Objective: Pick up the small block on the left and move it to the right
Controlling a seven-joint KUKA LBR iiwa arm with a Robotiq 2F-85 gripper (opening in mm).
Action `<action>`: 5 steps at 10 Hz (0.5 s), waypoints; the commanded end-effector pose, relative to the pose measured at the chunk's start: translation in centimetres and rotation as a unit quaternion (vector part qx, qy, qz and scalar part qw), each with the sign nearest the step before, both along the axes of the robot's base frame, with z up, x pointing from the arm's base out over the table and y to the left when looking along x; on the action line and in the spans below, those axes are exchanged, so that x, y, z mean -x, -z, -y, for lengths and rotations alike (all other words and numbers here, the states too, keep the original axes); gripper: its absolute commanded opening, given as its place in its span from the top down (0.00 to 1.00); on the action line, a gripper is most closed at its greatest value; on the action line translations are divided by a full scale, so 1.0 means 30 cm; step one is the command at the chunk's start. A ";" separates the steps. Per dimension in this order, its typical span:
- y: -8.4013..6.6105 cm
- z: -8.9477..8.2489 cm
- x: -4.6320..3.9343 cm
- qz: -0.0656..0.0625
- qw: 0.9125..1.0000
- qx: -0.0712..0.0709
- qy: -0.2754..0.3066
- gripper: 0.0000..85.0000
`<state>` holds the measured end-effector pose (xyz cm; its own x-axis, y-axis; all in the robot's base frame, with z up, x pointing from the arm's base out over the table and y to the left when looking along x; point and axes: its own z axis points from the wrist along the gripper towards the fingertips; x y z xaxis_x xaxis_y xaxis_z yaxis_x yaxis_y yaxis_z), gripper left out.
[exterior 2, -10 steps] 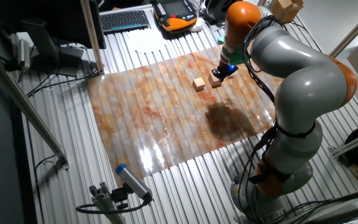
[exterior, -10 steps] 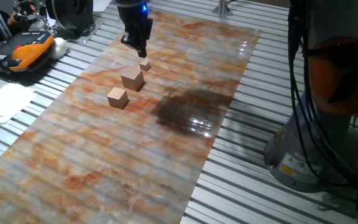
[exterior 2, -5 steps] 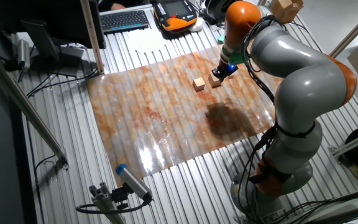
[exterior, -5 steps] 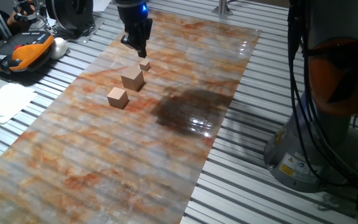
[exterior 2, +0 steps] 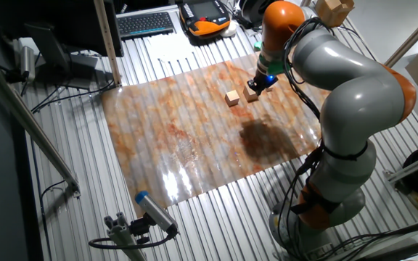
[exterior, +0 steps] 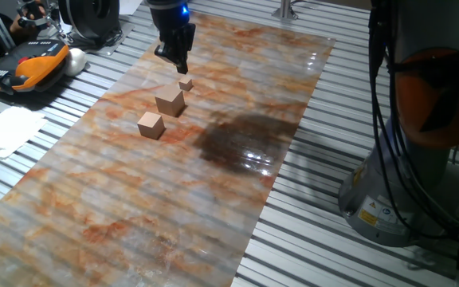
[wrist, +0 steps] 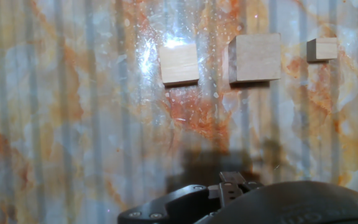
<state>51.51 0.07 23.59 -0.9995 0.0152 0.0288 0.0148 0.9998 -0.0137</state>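
Observation:
Three tan wooden cubes stand in a row on the marbled mat. The small block (exterior: 186, 83) is the far one; in the hand view it (wrist: 322, 49) is at the upper right. The largest cube (exterior: 170, 101) is in the middle and the medium cube (exterior: 151, 125) is nearest. My gripper (exterior: 178, 68) hangs well above and behind the small block, not touching it and holding nothing. Its dark fingers are shut. In the other fixed view the small block shows beside the gripper.
The marbled mat (exterior: 213, 191) has a dark shadow (exterior: 241, 139) to the right of the cubes. An orange handset (exterior: 26, 68) and papers (exterior: 6, 131) lie off the mat at the left. The robot base (exterior: 421, 159) stands at the right.

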 end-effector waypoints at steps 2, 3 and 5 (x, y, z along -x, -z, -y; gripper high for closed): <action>0.000 0.000 0.000 -0.003 0.998 -0.048 0.028 1.00; 0.000 0.000 0.000 -0.008 0.995 -0.088 0.055 1.00; 0.000 0.000 0.000 0.024 1.000 -0.010 0.017 1.00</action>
